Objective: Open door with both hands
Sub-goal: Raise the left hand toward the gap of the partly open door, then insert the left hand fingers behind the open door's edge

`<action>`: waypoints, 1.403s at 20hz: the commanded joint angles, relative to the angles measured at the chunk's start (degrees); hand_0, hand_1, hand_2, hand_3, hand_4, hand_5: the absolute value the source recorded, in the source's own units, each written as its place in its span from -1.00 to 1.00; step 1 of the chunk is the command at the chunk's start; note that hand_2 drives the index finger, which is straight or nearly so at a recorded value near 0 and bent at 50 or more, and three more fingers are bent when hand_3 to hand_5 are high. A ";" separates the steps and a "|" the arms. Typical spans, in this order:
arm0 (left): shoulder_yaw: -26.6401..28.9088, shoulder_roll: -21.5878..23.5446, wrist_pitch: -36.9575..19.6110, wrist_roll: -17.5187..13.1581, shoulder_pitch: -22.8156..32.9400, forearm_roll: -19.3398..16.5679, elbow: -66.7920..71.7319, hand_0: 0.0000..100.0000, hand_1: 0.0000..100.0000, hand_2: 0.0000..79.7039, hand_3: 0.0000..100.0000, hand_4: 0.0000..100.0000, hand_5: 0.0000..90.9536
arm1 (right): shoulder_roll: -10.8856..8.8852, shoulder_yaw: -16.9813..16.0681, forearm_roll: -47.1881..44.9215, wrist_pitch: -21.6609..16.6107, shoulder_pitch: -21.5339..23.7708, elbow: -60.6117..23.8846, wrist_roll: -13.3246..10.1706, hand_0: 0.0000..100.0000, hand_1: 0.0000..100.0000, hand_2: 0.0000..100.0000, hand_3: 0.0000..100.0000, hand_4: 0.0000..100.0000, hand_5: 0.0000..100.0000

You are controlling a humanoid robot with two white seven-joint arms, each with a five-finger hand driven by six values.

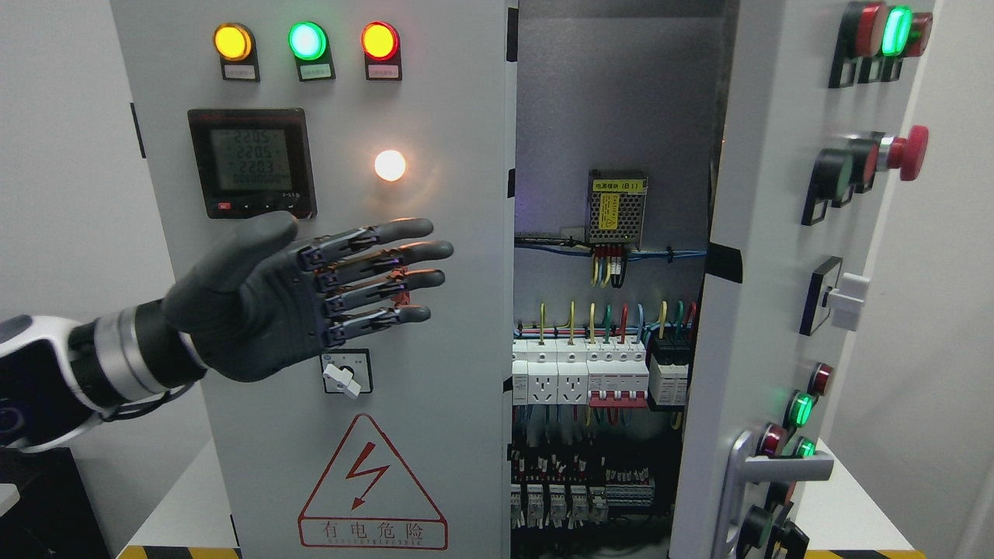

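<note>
We have our left hand (311, 299) spread flat, fingers (404, 252) extended and holding nothing, in front of the left door (435, 388), which looks shut. Off past the fingertips the right door (745, 310) already stands partly open, baring the wiring (606, 310) between. Our right hand is out of view. We judge half the job done: the right door remains to open wider
</note>
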 commanded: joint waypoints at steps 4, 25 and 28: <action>-10.89 -16.60 0.12 -1.62 -4.67 8.82 4.79 -0.76 -0.22 -1.00 -1.00 -1.00 -1.00 | -0.02 0.02 0.00 0.01 0.00 0.00 0.01 -0.76 -0.22 -1.00 -1.00 -1.00 -1.00; -3.59 -31.54 4.43 -0.92 -6.34 9.28 8.30 -0.76 -0.22 -1.00 -1.00 -1.00 -1.00 | 0.07 -0.07 0.00 0.01 0.00 0.00 0.01 -0.76 -0.22 -1.00 -1.00 -1.00 -1.00; -3.59 -33.12 4.43 2.41 -6.96 9.10 8.21 -0.76 -0.22 -1.00 -1.00 -1.00 -1.00 | -0.02 0.02 0.00 0.01 0.00 0.00 0.01 -0.76 -0.22 -1.00 -1.00 -1.00 -1.00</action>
